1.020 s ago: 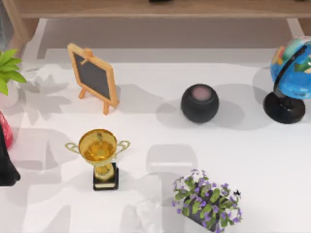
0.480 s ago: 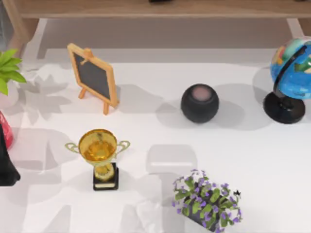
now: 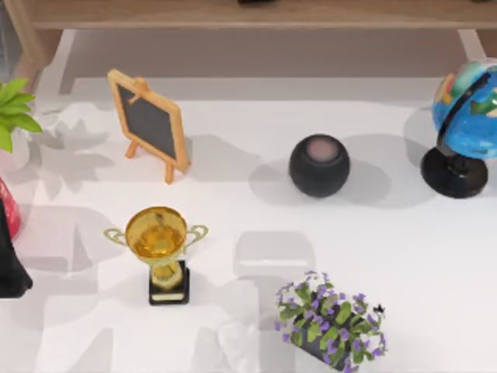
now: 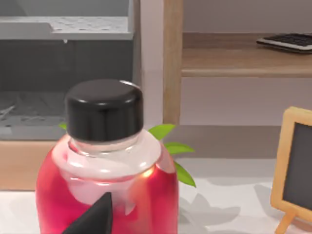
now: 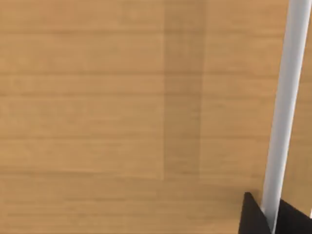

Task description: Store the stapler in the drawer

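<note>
The stapler is out of view. A light wooden drawer front (image 5: 122, 117) spans the right wrist view, with a pale bar handle (image 5: 285, 97) running down it. My right gripper (image 5: 268, 219) has a dark finger pressed on each side of that handle's lower end. At the table's left edge, my left arm (image 3: 9, 268) sits parked beside a red bottle (image 3: 9, 206). The left gripper (image 4: 92, 222) rests just in front of that black-capped red bottle (image 4: 107, 195).
On the white table stand a small chalkboard easel (image 3: 150, 124), a gold trophy (image 3: 159, 249), a black round speaker (image 3: 319, 165), a blue globe (image 3: 466, 116), a purple flower pot (image 3: 330, 318) and a green plant (image 3: 12, 113). A wooden shelf (image 3: 256, 14) runs along the back.
</note>
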Controlling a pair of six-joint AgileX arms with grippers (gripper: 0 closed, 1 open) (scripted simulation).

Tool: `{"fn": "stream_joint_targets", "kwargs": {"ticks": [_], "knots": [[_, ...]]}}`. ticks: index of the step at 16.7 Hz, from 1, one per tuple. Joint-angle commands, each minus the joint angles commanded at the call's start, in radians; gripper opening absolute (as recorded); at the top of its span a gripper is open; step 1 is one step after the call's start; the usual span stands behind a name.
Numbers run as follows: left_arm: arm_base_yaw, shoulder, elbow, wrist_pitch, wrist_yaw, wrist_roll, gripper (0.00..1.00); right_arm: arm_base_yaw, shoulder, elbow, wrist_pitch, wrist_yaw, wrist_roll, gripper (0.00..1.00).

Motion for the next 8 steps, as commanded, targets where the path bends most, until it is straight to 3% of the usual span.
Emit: {"fn": "stream_joint_targets", "kwargs": {"ticks": [8], "knots": [[0.0, 0.0, 0.0, 0.0, 0.0, 0.0, 1.0, 0.011, 0.009, 0.016, -0.016, 0.014, 0.001, 0.0]]}}
